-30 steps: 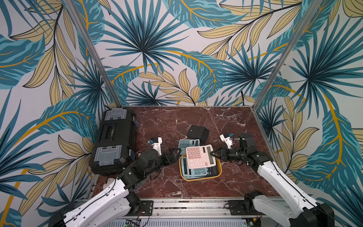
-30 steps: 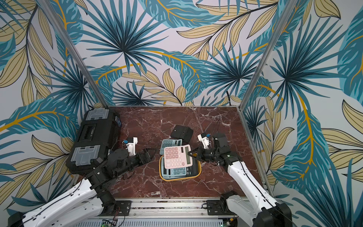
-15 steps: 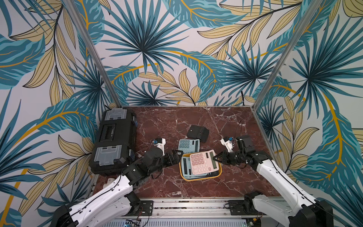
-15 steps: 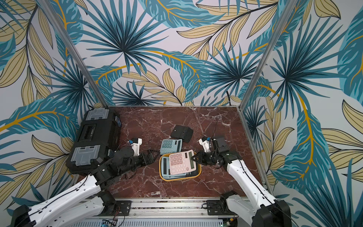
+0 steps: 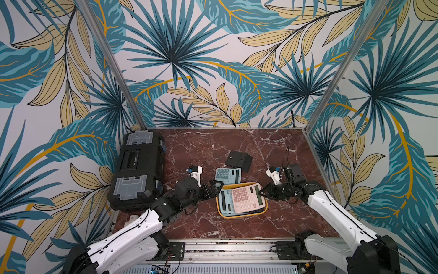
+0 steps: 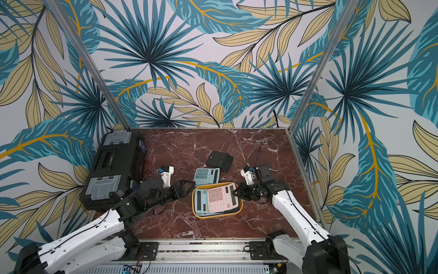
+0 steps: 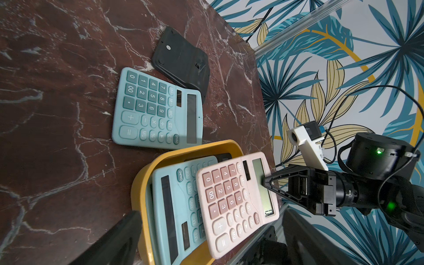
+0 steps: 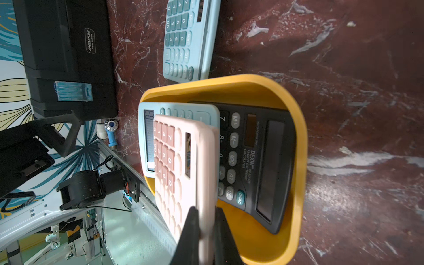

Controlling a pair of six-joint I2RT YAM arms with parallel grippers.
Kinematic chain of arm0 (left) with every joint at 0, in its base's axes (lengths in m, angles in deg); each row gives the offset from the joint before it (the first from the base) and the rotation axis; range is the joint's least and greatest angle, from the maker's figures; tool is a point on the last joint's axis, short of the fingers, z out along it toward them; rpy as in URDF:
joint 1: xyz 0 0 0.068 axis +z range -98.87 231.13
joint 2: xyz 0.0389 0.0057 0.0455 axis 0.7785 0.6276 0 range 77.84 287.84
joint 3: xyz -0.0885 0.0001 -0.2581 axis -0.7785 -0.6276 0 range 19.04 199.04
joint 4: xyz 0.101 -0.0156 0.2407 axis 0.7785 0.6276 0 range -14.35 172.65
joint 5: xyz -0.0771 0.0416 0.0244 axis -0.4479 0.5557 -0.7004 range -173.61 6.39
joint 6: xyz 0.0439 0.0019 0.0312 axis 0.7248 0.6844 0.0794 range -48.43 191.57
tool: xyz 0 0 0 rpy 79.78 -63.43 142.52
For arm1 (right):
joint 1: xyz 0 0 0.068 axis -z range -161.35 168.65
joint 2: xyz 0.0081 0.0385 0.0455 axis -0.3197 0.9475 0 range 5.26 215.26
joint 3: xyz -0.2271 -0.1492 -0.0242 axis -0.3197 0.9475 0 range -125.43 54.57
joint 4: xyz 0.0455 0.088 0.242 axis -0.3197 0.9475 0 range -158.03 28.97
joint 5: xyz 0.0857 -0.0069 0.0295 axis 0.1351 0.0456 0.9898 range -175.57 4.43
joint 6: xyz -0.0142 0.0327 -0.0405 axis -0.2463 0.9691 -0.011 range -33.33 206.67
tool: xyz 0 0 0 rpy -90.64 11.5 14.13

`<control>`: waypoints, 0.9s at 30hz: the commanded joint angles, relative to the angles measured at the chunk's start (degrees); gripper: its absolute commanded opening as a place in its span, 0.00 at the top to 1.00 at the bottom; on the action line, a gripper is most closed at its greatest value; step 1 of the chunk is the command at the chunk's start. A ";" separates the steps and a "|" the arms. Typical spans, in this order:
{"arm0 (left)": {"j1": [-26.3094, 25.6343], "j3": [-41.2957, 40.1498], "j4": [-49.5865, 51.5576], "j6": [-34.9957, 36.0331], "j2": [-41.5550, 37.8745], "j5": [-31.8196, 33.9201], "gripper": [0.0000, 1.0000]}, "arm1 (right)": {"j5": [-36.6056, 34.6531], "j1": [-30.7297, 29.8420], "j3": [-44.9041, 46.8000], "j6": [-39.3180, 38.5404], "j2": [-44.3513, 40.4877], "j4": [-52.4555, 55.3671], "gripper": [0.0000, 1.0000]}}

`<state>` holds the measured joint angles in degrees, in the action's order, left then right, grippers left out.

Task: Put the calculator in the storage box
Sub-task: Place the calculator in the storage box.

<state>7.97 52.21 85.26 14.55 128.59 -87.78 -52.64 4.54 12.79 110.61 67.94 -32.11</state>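
Right tool (image 5: 260, 193) is clamped on the display edge of the pink calculator (image 5: 246, 198). The right wrist view shows it best: two dark fingers (image 8: 191, 234) pinch the pale rim, one on each face.

The pink calculator sits keys up over the yellow storage box (image 5: 243, 215), on top of what already lies in there. Its gripped edge does not reach out past the box wall on the right arm's side.

In both top views, only a blue calculator (image 6: 201, 201) shows clearly beside the pink one in the box. The right wrist view adds a black calculator (image 8: 252, 160) lying under the pink one and mostly covered from above. No view shows whether the far edge of the pink calculator rests on the blue one or hangs just clear.

Left tool (image 5: 214, 188) has its fingers wide apart and holds nothing. It sits just beside the box wall on the left arm's side. In the left wrist view its fingers (image 7: 114, 243) are only blurred dark shapes at the frame edge, one on each side of the box.

On the counter (image 5: 272, 151) just behind the box lies a second blue calculator (image 5: 227, 175), keys up. A black cover (image 5: 239, 160) lies right against its far corner. A black toolbox (image 5: 137, 170) stands along the counter's left side with its lid shut.
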 commanded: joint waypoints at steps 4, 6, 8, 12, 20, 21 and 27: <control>-0.14 -1.18 -1.86 -0.03 -0.03 -0.76 0.00 | -1.35 0.22 -0.06 -1.43 1.04 0.69 1.00; -0.17 -1.33 -1.95 -0.03 -0.16 -0.84 0.00 | -1.71 0.22 -0.02 -1.40 1.26 0.73 1.00; -0.15 -1.35 -2.07 -0.02 -0.23 -0.89 0.00 | -2.30 0.22 -0.04 -1.53 1.55 0.82 1.00; -0.10 -1.40 -2.14 -0.03 -0.25 -1.11 0.00 | -3.12 0.24 -0.22 -1.55 2.44 0.82 0.97; -0.09 -1.53 -2.47 -0.03 -0.25 -1.20 0.00 | -4.75 0.22 -0.67 -1.97 4.43 1.02 0.77; -0.09 -1.53 -2.43 0.02 -0.20 -1.17 0.00 | -4.88 0.22 -0.68 -2.12 4.60 0.99 0.75; -0.11 -1.46 -2.44 0.06 -0.12 -1.13 0.00 | -5.92 0.22 -0.93 -2.25 5.44 1.02 0.72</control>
<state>7.97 52.14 84.01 14.51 128.80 -88.78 -57.51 4.54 12.77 109.30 73.10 -32.06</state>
